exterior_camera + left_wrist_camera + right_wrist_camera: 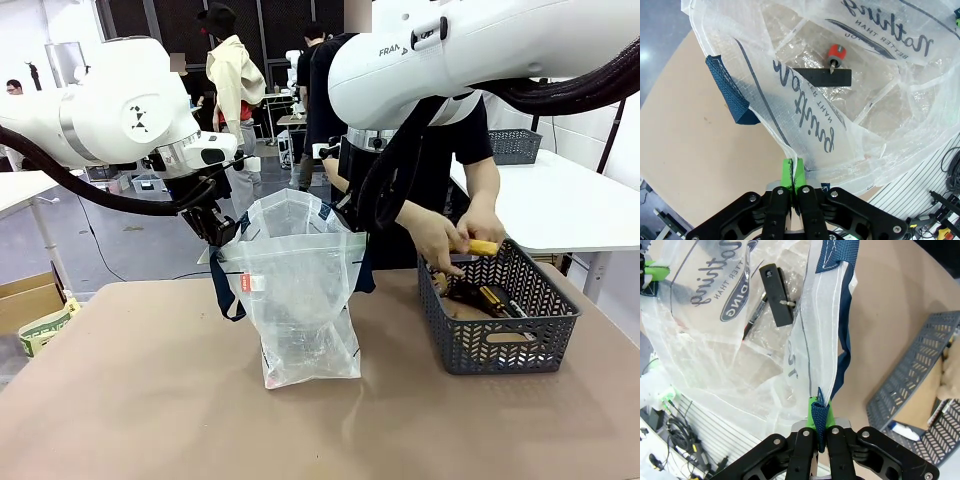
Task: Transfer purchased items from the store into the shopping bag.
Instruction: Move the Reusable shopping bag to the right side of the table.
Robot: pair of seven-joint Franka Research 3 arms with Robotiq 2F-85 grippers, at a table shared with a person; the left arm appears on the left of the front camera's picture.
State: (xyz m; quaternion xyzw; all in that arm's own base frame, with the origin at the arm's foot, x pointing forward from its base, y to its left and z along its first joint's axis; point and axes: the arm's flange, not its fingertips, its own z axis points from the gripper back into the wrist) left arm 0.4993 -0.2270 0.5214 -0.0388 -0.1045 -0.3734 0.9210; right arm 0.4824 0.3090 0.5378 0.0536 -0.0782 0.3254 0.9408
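Centre frame, the shopping bag (300,290) stands open on the tabletop (140,400), left fingers (786,172) and right fingers (817,412) clamped shut on opposite rims. To its right, a person's hand (438,242) holds a yellow item (483,247) over the store basket (500,345).

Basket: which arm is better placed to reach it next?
Probably the right. The right gripper and left gripper are both shut on the rim of the bag, but the right holds the side nearer the basket; the left would have to cross the bag.
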